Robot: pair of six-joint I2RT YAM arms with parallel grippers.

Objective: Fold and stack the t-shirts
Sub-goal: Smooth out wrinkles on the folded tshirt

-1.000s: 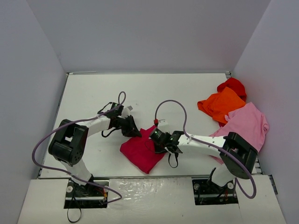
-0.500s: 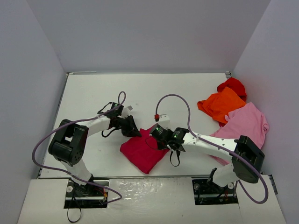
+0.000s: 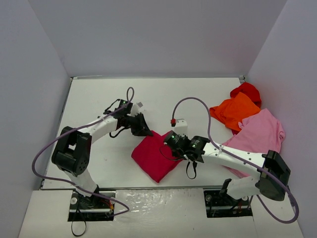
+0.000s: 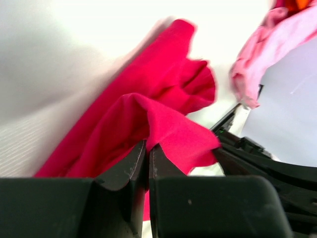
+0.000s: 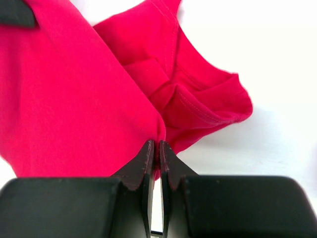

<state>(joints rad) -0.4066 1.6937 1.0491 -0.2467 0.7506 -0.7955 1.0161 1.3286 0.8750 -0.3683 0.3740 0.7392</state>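
Movement, top view: within the last second the left end effector (image 3: 141, 128) and right end effector (image 3: 173, 140) have lifted their held edge of the crimson shirt (image 3: 153, 159), with little sideways travel. Judged: fold under way, not complete. The crimson shirt lies on the worktop (image 3: 99, 99) left of the pink shirt, well apart from it. Its long axis runs diagonally, far-left to near-right.

Left wrist view: fingers together, clamped on a raised crimson fold.

Right wrist view: fingers together, clamped on the crimson edge.
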